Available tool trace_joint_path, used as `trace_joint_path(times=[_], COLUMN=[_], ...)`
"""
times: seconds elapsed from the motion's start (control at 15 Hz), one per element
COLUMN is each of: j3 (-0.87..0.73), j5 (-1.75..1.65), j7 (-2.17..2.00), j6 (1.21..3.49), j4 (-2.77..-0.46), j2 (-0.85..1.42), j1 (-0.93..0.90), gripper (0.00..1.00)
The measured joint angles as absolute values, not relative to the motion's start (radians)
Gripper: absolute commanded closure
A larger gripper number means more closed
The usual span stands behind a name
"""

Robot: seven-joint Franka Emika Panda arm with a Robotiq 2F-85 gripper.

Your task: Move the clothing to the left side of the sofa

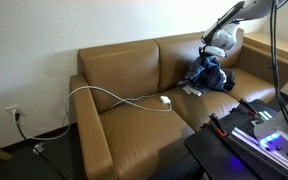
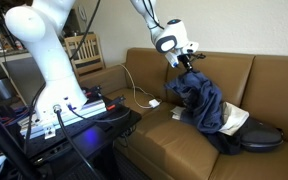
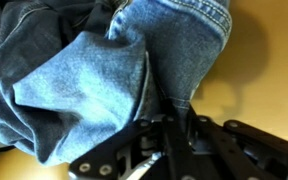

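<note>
Lifting the jeans [image 2: 202, 100]: the tool [image 2: 187, 60], pinched on a denim fold, should rise until trailing cloth clears the sofa [image 2: 274, 80] seat.

Your arm [image 2: 146, 18] reaches out high with the wrist bent downward. Your end effector [image 2: 187, 62] points down, jaws pinched nearly together on the jeans [image 3: 84, 80].
</note>
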State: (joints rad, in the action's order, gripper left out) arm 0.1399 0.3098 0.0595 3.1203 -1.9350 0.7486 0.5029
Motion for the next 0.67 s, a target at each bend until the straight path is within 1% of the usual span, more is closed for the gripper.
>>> trace_joint_path(times=[0.07,0.2,0.27,0.33,0.53,0.67], j3=[0.201,0.310,0.334,0.342,0.348,0.429], j5=[0.298,0.292,0.290,0.289,0.286,0.282], j7=[0.087,0.131,0.139,0.144,0.147,0.174], j6=[3.119,3.096,3.090,3.087,3.084,3.079], j4=[-1.991,-2.095,-2.131,-2.153,-2.163,-2.172], j2=[0.709,0.636,0.608,0.591,0.588,0.601], j1=[0.541,0.618,0.639,0.648,0.651,0.661], gripper=[0.89,0.89,0.89,0.97,0.97,0.97])
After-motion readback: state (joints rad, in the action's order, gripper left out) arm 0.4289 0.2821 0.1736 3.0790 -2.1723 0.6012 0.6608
